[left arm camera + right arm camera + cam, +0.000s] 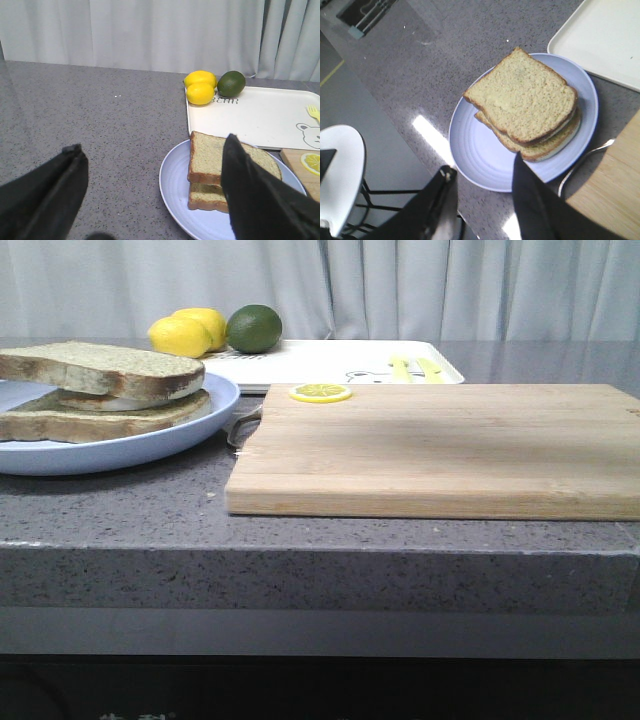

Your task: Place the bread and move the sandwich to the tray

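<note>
We are holding both grippers, left gripper (pixel 150 190) and right gripper (pixel 485 200), spread apart and empty; the sandwich (pixel 100 390) is sitting on the blue plate (pixel 190 435) at left, the tray (pixel 330 362) lying behind.

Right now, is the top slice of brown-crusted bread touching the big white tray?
Apart. The right wrist view shows the bread on the blue plate, with grey counter separating it from the tray.

1. The white tray (pixel 260 120) has small dark letters near its edge, by the lemons. They look like "BEAR", but the first letter is partly hidden.
2. No other words or numbers can be read.
</note>
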You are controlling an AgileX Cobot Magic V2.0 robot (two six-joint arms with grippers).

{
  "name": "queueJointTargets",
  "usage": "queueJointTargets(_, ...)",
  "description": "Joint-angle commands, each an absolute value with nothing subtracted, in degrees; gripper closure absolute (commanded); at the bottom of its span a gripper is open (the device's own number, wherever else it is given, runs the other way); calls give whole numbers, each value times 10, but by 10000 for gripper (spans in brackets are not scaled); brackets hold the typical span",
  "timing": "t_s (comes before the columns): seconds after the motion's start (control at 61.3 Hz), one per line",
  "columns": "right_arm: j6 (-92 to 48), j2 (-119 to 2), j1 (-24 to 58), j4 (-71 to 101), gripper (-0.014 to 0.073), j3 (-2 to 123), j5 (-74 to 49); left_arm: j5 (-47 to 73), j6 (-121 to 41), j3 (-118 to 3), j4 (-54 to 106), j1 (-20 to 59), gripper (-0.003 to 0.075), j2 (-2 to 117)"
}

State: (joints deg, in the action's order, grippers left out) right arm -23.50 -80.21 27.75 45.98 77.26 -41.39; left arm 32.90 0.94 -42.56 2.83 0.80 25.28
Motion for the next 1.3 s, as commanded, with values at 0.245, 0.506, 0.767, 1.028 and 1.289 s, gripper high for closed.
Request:
queueJointTargets(0.245,-233,-634,274,260,293,762,-467,281,13,-441,34,7,176,261)
queueJointTargets(0.506,-167,-516,274,147,293,644,-442,280,13,-441,34,7,176,261)
queueJointTargets(0.767,-82,-432,274,62,293,565,-446,315,13,-443,34,7,176,261)
queueJointTargets(1.028,-78,-400,274,58,293,542,-450,393,10,-471,0,7,176,308)
queueJointTargets(1.289,-78,-400,274,60,293,542,-452,461,-14,-559,-12,7,176,431)
